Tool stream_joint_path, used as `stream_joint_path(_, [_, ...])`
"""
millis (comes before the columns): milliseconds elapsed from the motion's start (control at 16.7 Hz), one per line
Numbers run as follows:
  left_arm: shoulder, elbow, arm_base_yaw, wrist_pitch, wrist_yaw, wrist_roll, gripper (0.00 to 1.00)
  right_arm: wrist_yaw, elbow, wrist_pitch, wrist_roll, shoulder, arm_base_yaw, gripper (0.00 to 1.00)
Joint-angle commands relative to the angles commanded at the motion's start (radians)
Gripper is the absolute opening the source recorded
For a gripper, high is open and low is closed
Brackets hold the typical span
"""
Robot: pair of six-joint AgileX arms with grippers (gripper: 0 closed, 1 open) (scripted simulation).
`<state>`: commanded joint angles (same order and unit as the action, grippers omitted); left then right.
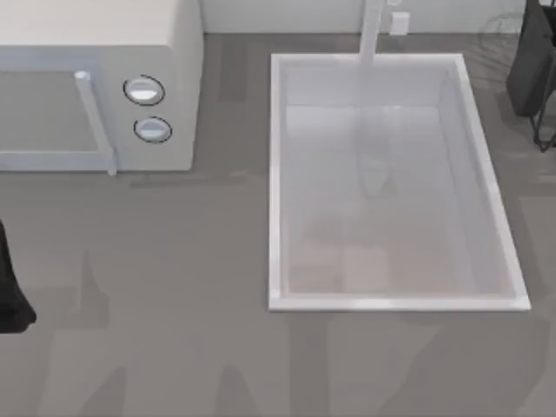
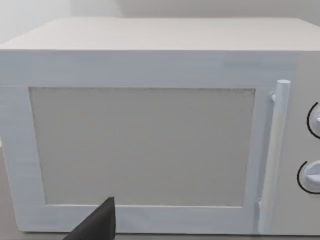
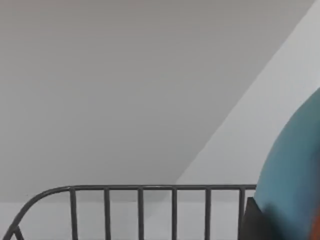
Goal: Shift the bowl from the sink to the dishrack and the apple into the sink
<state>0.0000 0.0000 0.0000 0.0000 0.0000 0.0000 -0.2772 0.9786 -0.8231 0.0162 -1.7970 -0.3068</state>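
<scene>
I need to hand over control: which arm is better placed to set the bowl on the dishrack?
Right. Its wrist view has the blue bowl close up just above the rack's wire rail, and the top view puts that arm by the rack at the far right. The left arm sits at the left edge, facing the microwave.

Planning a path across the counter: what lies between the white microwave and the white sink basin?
Nothing: in the top view, bare grey countertop separates the white microwave with two round knobs from the white rectangular sink's rim.

microwave [image 1: 95,82] at table's left rear, sink [image 1: 391,302] to its right, faucet [image 1: 372,35] behind sink
</scene>
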Motion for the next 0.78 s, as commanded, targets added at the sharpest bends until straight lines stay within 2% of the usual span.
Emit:
stream_joint_path(540, [0.0, 0.0, 0.0, 0.0, 0.0, 0.0, 1.0, 0.0, 0.0, 0.0, 0.0, 0.0, 0.0, 0.98])
stream_joint_path(780, [0.0, 0.0, 0.0, 0.0, 0.0, 0.0, 1.0, 0.0, 0.0, 0.0, 0.0, 0.0, 0.0, 1.0])
